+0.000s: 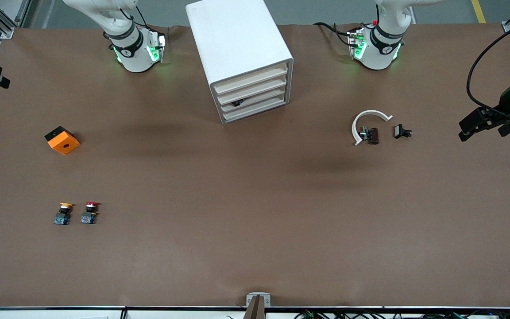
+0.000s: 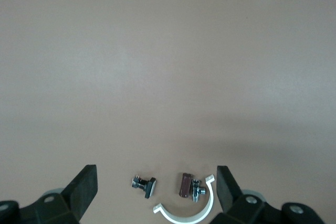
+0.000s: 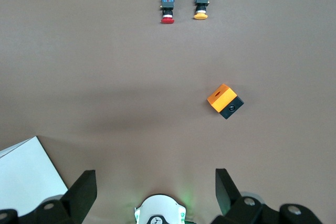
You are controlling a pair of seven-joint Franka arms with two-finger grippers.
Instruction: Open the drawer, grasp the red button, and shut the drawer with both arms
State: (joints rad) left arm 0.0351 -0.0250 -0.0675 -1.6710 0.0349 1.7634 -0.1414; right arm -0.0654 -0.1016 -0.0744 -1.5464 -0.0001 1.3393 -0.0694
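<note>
The white cabinet [image 1: 237,40] stands between the two arm bases, its stacked cream drawer fronts [image 1: 253,95] all shut; a small dark thing [image 1: 237,103] shows at one of the lower fronts. The red-capped button [image 1: 91,212] [image 3: 167,9] lies on the table toward the right arm's end, near the front camera, beside a yellow-capped one [image 1: 63,213] [image 3: 200,4]. My left gripper [image 2: 155,182] hangs open and empty high over small parts. My right gripper [image 3: 155,182] hangs open and empty high over the table. Both grippers show in the front view.
An orange cube [image 1: 62,140] [image 3: 224,101] lies farther from the front camera than the buttons. Toward the left arm's end lie a white curved piece [image 1: 370,122] [image 2: 189,211], a brown part [image 1: 372,135] and a black part [image 1: 401,131]. My left gripper [image 1: 494,117] juts in there.
</note>
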